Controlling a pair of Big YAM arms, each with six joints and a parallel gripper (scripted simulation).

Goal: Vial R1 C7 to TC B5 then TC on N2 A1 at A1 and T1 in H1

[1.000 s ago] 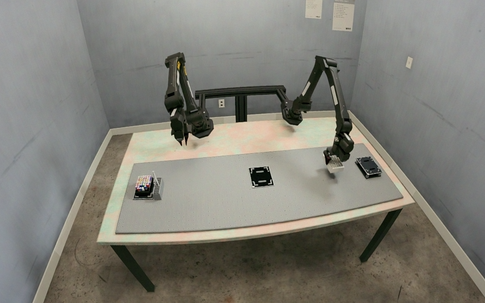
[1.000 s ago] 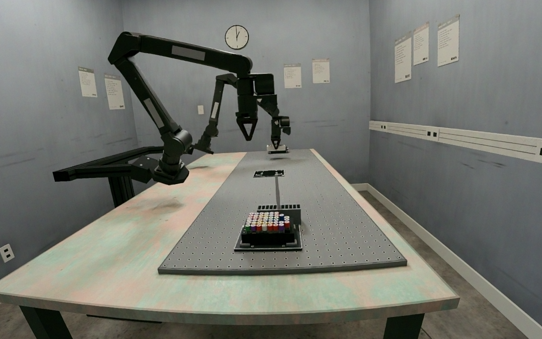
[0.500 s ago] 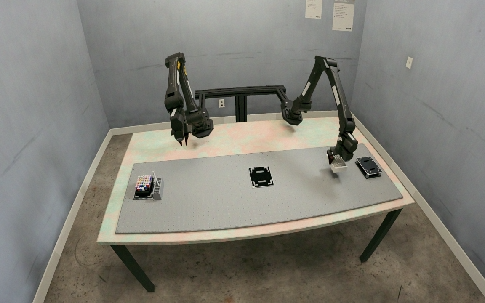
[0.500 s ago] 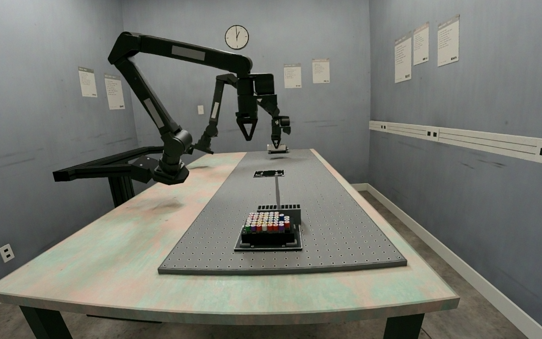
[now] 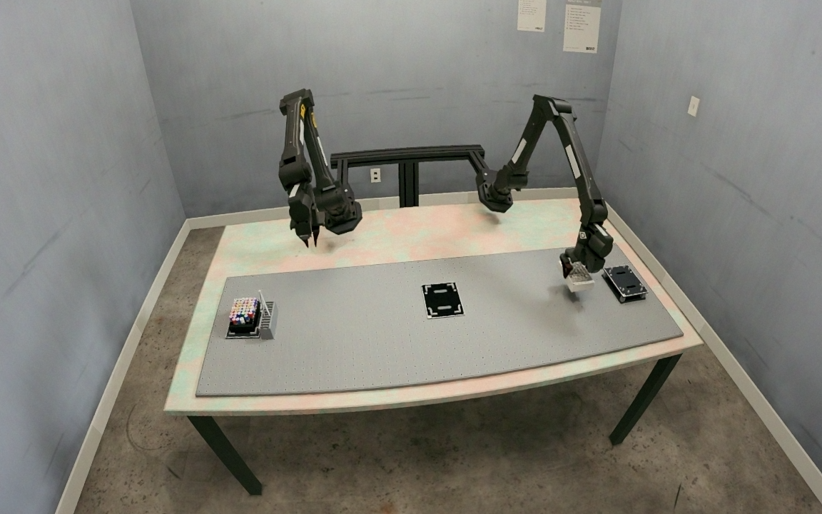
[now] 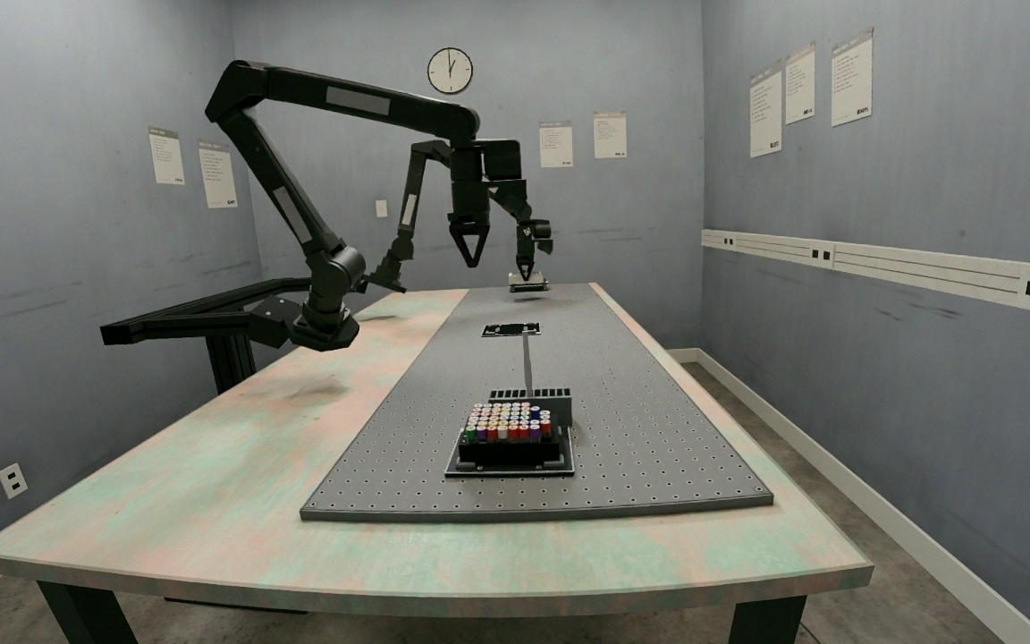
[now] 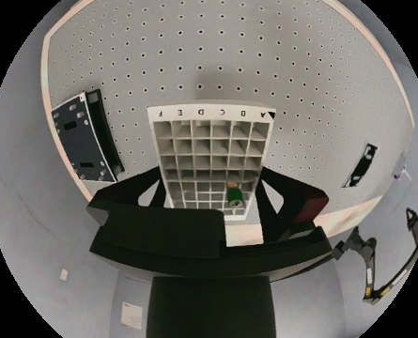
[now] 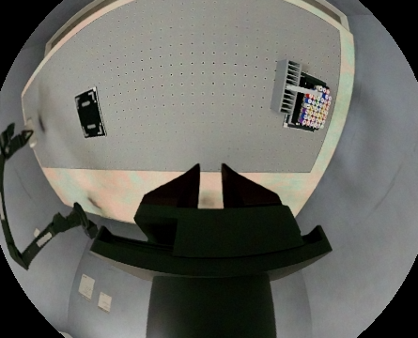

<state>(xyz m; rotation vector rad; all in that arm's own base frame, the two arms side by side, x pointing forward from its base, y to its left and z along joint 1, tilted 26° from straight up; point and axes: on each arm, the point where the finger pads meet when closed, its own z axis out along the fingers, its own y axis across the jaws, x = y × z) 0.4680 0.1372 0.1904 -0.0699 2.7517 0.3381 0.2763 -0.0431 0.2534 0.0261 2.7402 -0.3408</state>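
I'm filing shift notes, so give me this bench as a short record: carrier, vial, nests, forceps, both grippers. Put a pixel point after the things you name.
carrier TC (image 5: pixel 580 283) (image 7: pixel 210 105): held above the pegboard
green-capped vial (image 7: pixel 235 197): in TC, column B
raised nest N2 (image 5: pixel 624 281) (image 7: pixel 84 137): no carrier on it
flat nest (image 5: pixel 442 300) (image 8: pixel 90 114): no carrier on it
forceps T1 (image 5: pixel 264 303) (image 6: pixel 527 364) (image 8: pixel 302 89): in the slotted holder H1 (image 5: pixel 268 329) (image 8: pixel 282 89)
left gripper (image 5: pixel 572 271) (image 7: pixel 210 174): shut on TC
right gripper (image 5: pixel 311 243) (image 6: pixel 471 262) (image 8: pixel 210 168): slightly open, holding nothing
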